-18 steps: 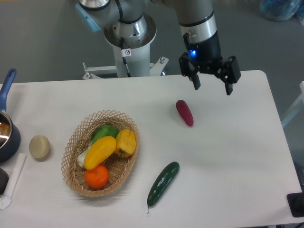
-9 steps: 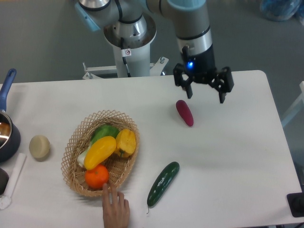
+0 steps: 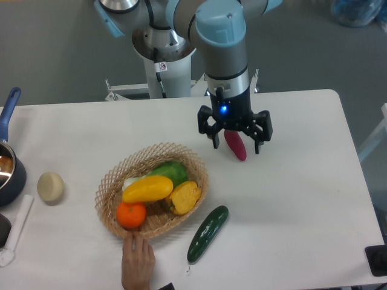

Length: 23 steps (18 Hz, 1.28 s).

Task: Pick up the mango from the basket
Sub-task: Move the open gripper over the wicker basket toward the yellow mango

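Note:
The mango [image 3: 148,189], a smooth elongated yellow fruit, lies across the middle of the tan wicker basket [image 3: 195,164] at the table's centre-left. Around it in the basket are a yellow bell pepper [image 3: 184,197], an orange [image 3: 131,214] and a green vegetable [image 3: 170,171]. My gripper [image 3: 236,144] hangs open above the table to the upper right of the basket, its fingers pointing down on either side of a dark red vegetable [image 3: 236,147]. Nothing is between the fingers.
A human hand [image 3: 137,264] touches the basket's front edge. A cucumber [image 3: 207,233] lies just right of the basket. A beige round object [image 3: 50,186] and a blue-handled pot [image 3: 8,162] sit at the left edge. The robot base [image 3: 163,42] stands behind the table.
The gripper has moved left and down toward the basket. The hand has pushed the basket to the right and turned it, shifting the fruit inside.

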Tool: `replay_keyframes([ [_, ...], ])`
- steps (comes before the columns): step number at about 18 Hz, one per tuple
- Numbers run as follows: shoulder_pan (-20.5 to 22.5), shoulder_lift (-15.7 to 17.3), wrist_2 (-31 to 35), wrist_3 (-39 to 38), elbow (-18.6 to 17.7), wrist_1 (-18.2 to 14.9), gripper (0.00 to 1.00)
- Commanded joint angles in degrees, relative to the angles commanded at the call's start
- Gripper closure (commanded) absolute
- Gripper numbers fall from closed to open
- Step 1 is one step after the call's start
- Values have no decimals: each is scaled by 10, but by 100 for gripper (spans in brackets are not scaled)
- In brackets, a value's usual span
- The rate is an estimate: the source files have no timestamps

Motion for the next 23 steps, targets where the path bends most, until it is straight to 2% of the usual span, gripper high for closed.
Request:
replay_keyframes([
  [4,-25,-11,3,-5,-6,28,0],
  [9,-64,-29,4,2,-5,31,0],
  [14,-89,-40,0,114,-3,28,0],
  [16,-109,-44,0,147,-12,23,0],
  [19,-116,-43,-1,214,-28,19,0],
  [23,-134,-48,-1,236,-29,11,0],
])
